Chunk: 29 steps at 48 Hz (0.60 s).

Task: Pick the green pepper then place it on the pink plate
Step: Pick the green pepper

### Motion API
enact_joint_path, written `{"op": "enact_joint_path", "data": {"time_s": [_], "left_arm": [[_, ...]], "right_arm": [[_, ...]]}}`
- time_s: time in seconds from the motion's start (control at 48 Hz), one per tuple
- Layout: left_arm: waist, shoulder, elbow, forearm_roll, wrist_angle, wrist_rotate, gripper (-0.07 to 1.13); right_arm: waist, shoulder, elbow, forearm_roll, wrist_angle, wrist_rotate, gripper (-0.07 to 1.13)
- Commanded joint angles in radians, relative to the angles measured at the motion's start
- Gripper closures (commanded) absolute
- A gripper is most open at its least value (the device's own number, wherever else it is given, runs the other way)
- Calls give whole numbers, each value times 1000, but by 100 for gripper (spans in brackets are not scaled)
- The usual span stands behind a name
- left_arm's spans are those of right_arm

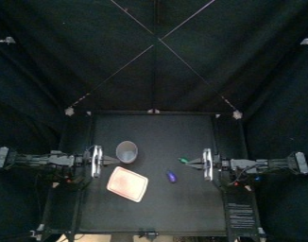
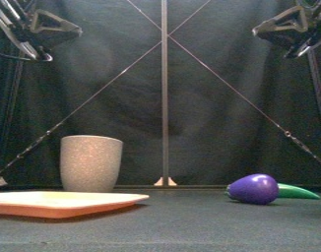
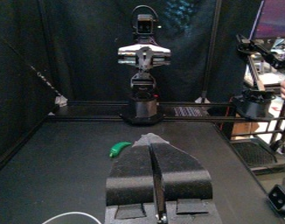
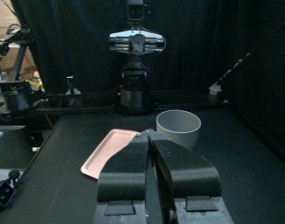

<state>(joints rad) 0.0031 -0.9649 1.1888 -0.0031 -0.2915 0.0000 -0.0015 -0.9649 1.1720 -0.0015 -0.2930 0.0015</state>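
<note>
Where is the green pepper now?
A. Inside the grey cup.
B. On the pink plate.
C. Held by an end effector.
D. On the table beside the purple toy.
D: the green pepper lies on the table by the purple toy.

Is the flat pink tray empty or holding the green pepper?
Empty. Seen from above, the flat pink tray is bare; the green toy pepper lies on the table apart from it.
</note>
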Motion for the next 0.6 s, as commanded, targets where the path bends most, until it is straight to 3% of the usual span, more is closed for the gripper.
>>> {"op": "enact_joint_path", "data": {"time_s": [0.021,0.229,0.354,0.417,0.604], "left_arm": [[9,12,-49,0,94,0,91],[43,12,-69,0,175,2,91],[87,12,-63,0,190,2,91],[107,12,-58,0,196,2,91],[141,12,-38,0,199,-2,91]], "right_arm": [[-12,23,-3,46,21,17,87],[-110,86,-3,247,216,80,87],[-152,137,-3,281,333,107,82],[-167,164,-3,287,376,121,77],[-207,253,3,288,422,152,41]]}}
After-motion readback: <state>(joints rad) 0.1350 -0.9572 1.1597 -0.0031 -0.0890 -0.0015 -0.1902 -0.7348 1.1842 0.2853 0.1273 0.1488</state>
